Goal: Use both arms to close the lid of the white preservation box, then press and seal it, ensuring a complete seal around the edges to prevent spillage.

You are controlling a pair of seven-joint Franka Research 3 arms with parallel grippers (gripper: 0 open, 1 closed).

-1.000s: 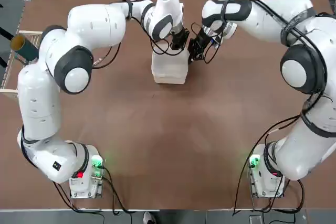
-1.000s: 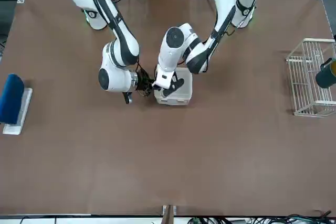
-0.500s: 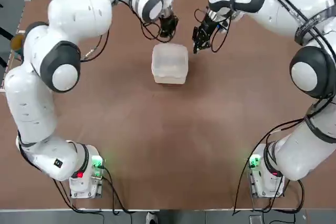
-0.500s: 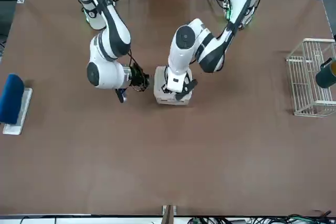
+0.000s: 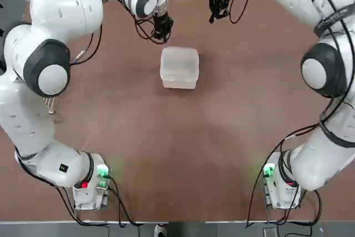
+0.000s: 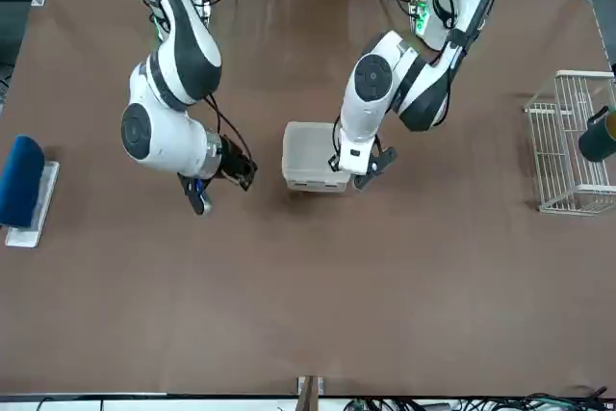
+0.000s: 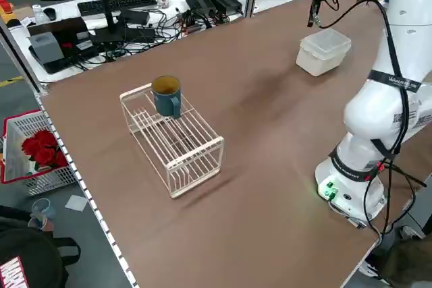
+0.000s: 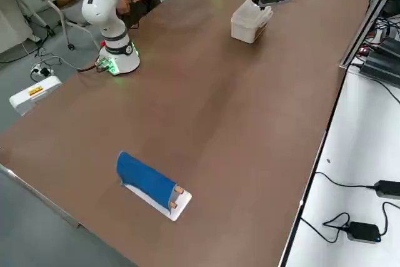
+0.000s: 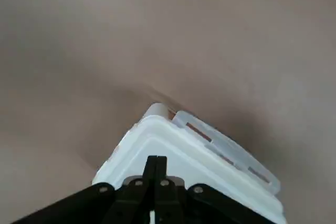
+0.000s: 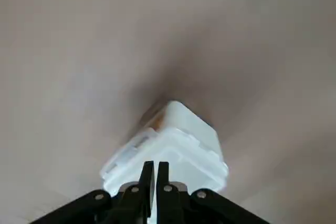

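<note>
The white preservation box (image 5: 179, 67), lid (image 5: 179, 62) on, sits mid-worktop toward the far edge; with my left hand (image 5: 161, 33) and right hand (image 5: 217, 5) both pressed together and clear of it, I judge an unpressed corner could leak.

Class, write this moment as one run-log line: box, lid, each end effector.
box: translucent milky-white plastic box on brown table | lid: on box | left end effector: shut, off box | right end effector: nearly shut, off box
</note>
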